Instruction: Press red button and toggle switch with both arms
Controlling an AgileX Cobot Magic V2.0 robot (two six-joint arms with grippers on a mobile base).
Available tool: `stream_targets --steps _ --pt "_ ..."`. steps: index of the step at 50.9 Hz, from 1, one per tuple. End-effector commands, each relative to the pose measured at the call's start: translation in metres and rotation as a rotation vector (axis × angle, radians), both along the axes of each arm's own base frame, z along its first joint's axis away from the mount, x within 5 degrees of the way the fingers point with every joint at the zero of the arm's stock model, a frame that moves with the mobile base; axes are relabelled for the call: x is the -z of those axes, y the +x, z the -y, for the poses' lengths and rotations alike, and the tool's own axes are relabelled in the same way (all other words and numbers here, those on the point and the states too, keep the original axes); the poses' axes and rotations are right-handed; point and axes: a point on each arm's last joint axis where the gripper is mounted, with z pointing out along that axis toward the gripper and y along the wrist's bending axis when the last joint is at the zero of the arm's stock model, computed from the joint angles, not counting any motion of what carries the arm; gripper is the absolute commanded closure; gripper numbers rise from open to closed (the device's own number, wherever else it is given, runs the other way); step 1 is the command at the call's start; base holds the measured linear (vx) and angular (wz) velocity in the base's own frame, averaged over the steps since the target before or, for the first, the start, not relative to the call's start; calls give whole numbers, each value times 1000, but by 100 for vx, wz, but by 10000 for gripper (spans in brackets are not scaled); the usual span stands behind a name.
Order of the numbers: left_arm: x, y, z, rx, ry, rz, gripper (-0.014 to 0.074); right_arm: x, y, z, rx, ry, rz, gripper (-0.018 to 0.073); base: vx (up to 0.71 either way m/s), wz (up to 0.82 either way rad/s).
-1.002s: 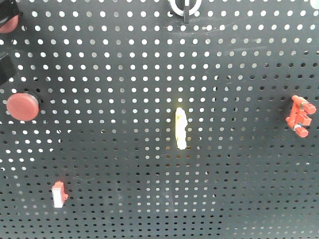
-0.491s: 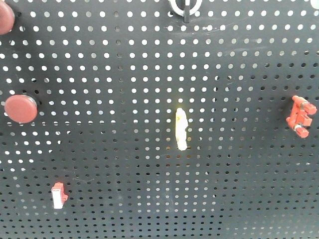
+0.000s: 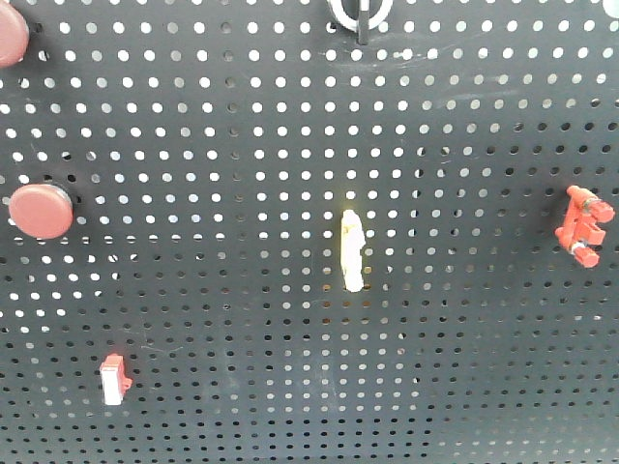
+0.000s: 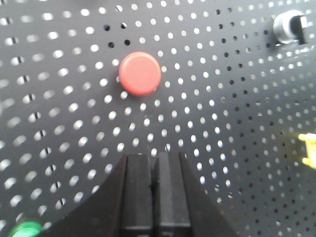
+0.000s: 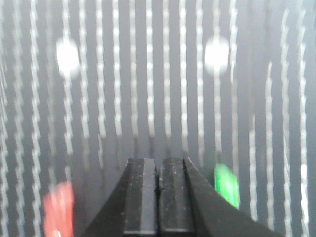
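Note:
In the front view, a black pegboard [image 3: 290, 145] carries a red button [image 3: 41, 211] at the left and a second red button [image 3: 10, 34] at the top left corner. The toggle switch [image 3: 359, 12], a black lever in a white ring, is cut off by the top edge. Neither gripper shows in the front view. In the left wrist view, my left gripper [image 4: 154, 157] is shut and empty, apart from and below a red button [image 4: 139, 73]; the toggle switch [image 4: 290, 25] sits at the top right. My right gripper [image 5: 158, 163] is shut and empty before the motion-blurred board.
The board also holds a yellow part [image 3: 352, 249] at the middle, a red clip [image 3: 583, 227] at the right and a small red and white switch [image 3: 114, 378] at the lower left. A green button [image 4: 25, 229] shows at the left wrist view's bottom left. Red [image 5: 58, 207] and green [image 5: 227, 185] blurs flank my right gripper.
A dark gripper part that covered the top left red button one second ago has left the front view. That button now shows uncovered. The rest of the board is unchanged.

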Motion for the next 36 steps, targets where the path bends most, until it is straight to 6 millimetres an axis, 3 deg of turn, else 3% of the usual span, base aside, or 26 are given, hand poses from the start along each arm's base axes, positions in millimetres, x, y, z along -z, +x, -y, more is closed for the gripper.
stream_targets --steps 1,9,20,28,36 --pt "-14 -6 -1 23 -54 92 594 -33 -5 -5 -70 0 188 562 0 0" --pt "-14 -6 -1 24 -55 95 594 -54 2 -22 -248 -80 269 562 0 0" --pt "-14 -6 -1 24 -56 92 594 -70 23 -49 -541 -219 134 562 0 0" --pt "-14 -6 -1 24 -56 92 594 -86 31 -56 -648 -245 121 562 0 0" --pt "-14 -6 -1 24 -56 92 594 -89 38 -65 -720 -241 124 562 0 0"
